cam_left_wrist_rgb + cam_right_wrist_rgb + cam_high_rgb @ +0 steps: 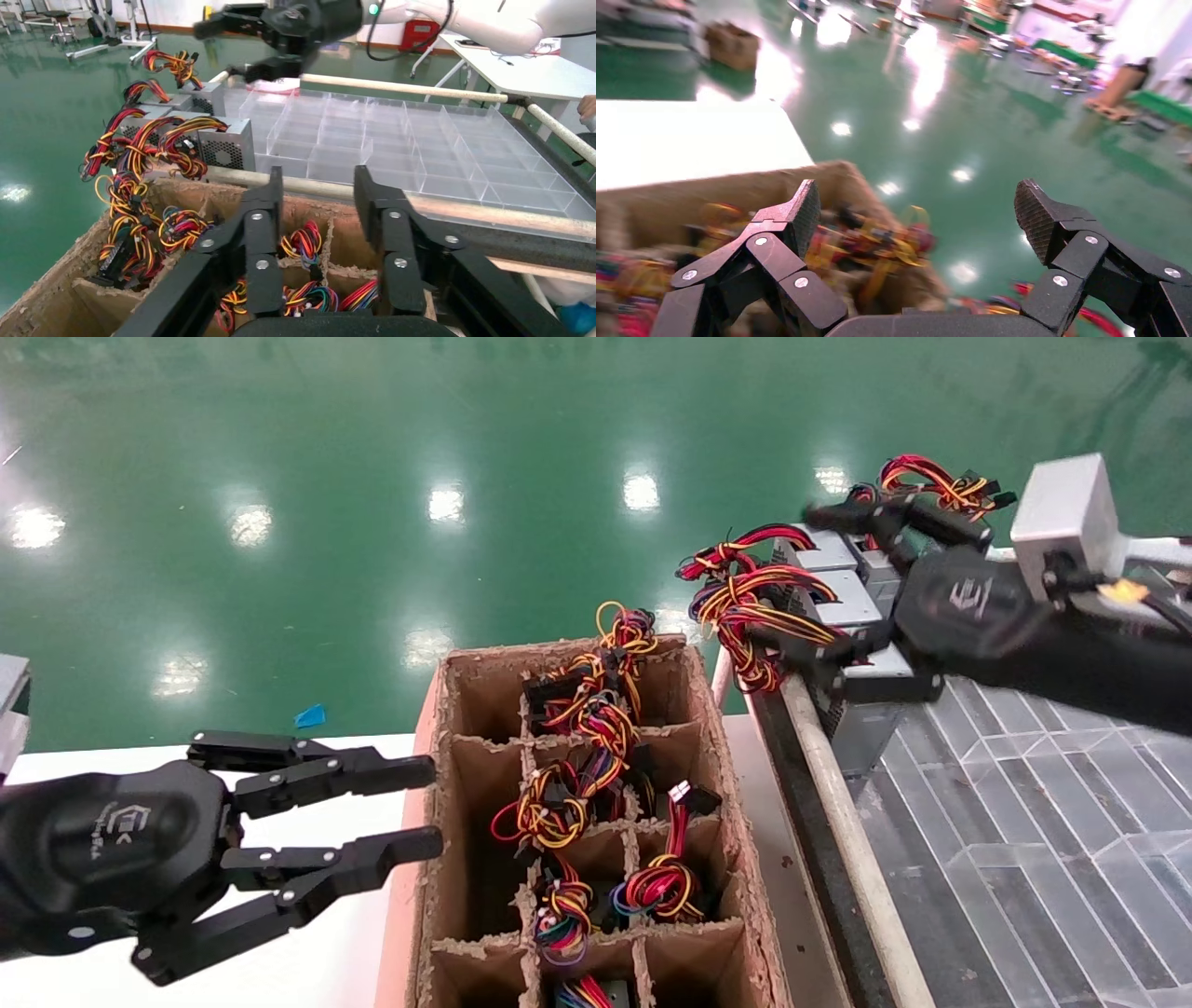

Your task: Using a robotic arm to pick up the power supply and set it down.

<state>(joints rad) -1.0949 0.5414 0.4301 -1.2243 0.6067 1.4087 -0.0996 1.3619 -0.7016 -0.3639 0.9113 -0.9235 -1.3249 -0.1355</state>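
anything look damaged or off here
The cardboard divider box is worn: its rims and inner dividers are ragged and crumbling. Wire bundles spill over the compartment walls instead of sitting inside single cells.

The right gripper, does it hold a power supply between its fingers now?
No. In the right wrist view the right gripper has its fingers spread wide with only floor and the cardboard box seen between them.

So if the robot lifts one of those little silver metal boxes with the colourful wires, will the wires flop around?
Probably. The red, yellow and black wire bundle already droops over the rail, so it looks floppy and might snag. The silver metal power supply box looks stiff and likely heavy for its size. The open right gripper hovers above it.
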